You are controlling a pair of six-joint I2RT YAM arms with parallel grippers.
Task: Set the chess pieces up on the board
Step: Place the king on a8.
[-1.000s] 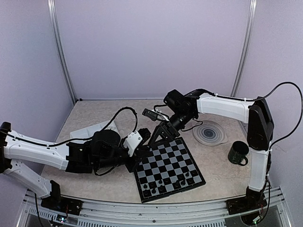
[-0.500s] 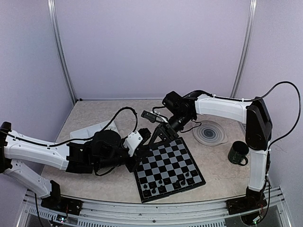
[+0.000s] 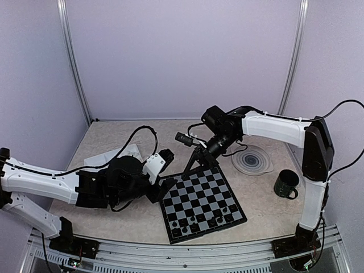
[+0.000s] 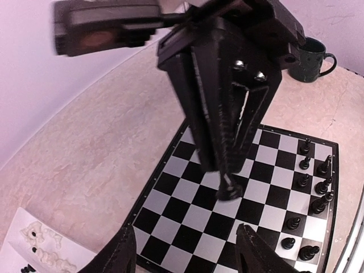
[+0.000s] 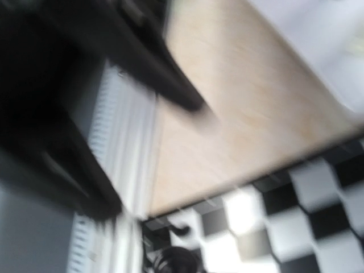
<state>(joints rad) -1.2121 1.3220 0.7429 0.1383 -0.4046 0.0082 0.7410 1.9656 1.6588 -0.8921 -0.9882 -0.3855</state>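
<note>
The right gripper, claws pressed together, seems to pinch a small black plastic chess piece high over the flat black-and-grey square chessboard, toward its 11 o'clock edge. The left gripper has its claws spread, at the board's 9 o'clock side.

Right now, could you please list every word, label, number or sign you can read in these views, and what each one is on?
None can be read. The board shows no edge letters or numbers, the mug and ringed plate look plain, and the black piece at the right gripper tips is unmarked. The right wrist view is too blurred to tell.
</note>
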